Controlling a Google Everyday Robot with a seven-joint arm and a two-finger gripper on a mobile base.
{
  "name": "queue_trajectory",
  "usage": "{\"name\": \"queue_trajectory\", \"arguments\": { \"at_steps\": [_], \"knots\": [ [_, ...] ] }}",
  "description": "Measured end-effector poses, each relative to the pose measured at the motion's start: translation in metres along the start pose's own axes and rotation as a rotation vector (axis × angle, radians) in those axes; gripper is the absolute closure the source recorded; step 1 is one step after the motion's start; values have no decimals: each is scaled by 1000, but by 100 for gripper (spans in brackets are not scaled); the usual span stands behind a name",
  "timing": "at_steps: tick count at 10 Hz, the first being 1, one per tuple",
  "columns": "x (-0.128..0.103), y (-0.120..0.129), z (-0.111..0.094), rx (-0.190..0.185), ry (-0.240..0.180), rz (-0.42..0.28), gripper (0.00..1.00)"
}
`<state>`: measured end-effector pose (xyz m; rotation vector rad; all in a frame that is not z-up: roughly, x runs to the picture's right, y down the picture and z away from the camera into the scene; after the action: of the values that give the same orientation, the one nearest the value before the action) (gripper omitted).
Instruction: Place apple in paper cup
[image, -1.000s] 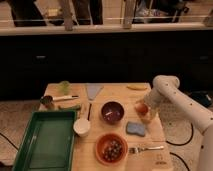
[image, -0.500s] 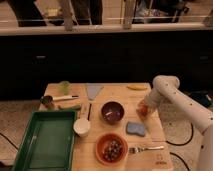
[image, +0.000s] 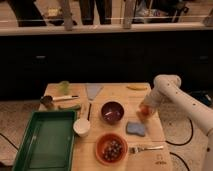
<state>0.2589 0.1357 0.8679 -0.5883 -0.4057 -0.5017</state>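
orange-red apple (image: 144, 111) by the shut jaws, beside blue sponge (image: 135, 129)

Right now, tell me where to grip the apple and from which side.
Grip the apple across its round middle, coming from above: it sits low on the table near the blue sponge. The claw is there, shut but not around it.

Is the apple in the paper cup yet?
Out. The apple is near the table's right edge by the shut claw; the paper cup stands apart by the green tray.
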Motion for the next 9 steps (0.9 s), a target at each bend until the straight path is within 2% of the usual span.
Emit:
{"name": "queue_trajectory", "arguments": {
  "at_steps": [3,9],
  "knots": [
    [-13,5,-3,4,6,-25,99],
    [-34,-1,-12,20,21,-83,99]
  ]
}}
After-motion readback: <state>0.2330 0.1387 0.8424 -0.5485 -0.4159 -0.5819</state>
